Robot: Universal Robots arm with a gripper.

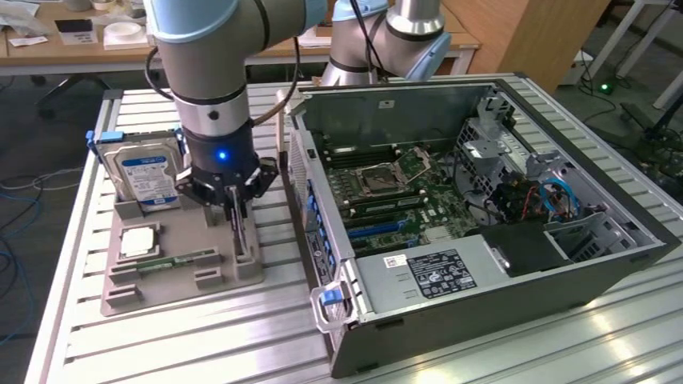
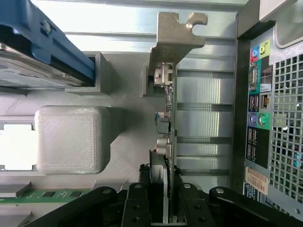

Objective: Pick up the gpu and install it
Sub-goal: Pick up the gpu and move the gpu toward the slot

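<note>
While the black two-fingered gripper [image 1: 237,218] points straight down over the grey moulded plastic holder tray [image 1: 181,280], we are early in the job. Its fingers are drawn in narrow on the thin, flat, dark gpu [image 1: 245,236], 1 on each face, and they look to be pinching it. The wrist view backs that up: the gripper [image 2: 163,201] straddles the gpu [image 2: 166,123] edge-on, with the pale metal end bracket [image 2: 176,40] at the far end.

The card stands on edge in its tray slot, not yet lifted, at 9 o'clock from the open black-and-silver computer case [image 1: 609,260] in the exterior view. So the grasp looks made. Lifting, carrying and seating the card on the green motherboard [image 1: 411,188] are all left.

Sharing the tray are 1 silver hard drive with a blue label [image 1: 144,172] at 10 o'clock of the gripper and 1 small green memory stick [image 1: 176,261] at 8 o'clock. Everything rests on a slatted aluminium table [image 1: 171,352]. Beyond it, at 12 o'clock, stand a cluttered wooden desk [image 1: 64,44] and a tall wooden cabinet [image 1: 533,32], and loose cables [image 1: 16,196] trail on the floor at 9 o'clock.
</note>
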